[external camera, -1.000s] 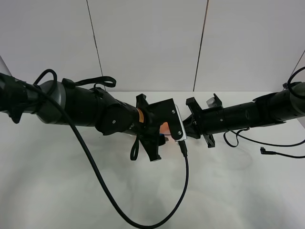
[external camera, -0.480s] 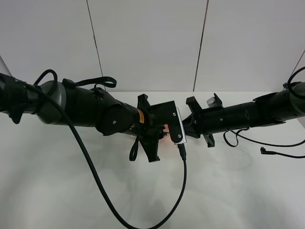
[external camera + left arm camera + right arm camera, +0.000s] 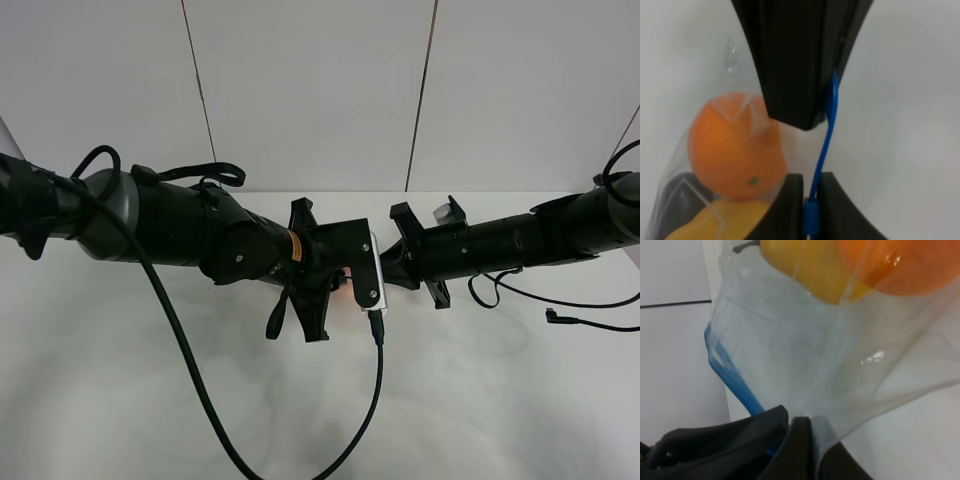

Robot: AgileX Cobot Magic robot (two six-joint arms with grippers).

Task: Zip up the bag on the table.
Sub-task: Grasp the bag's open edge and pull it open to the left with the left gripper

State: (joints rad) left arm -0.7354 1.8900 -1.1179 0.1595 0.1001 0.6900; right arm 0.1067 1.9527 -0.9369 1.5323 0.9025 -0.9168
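The bag (image 3: pixel 747 107) is clear crinkly plastic with an orange fruit (image 3: pixel 735 145), a yellow pear (image 3: pixel 735 222) and a dark item (image 3: pixel 677 200) inside. My left gripper (image 3: pixel 810 178) is shut on its thin blue zip line (image 3: pixel 829 115), just above the blue slider (image 3: pixel 810 220). My right gripper (image 3: pixel 793 416) is shut on the bag's plastic (image 3: pixel 790 345) beside the blue zip line (image 3: pixel 727 372). In the high view both grippers meet mid-table (image 3: pixel 480 400). They hide the bag (image 3: pixel 346 284) except for an orange glimpse.
A thick black cable (image 3: pixel 375 390) hangs from the left wrist camera and loops across the table's front. A thin cable (image 3: pixel 590 325) lies on the table at the right. A white panelled wall (image 3: pixel 310 90) stands behind the table.
My left gripper has closed onto the zip line, and its wrist has shifted slightly toward the table's front. The hanging cable swung left. The right arm stayed still.
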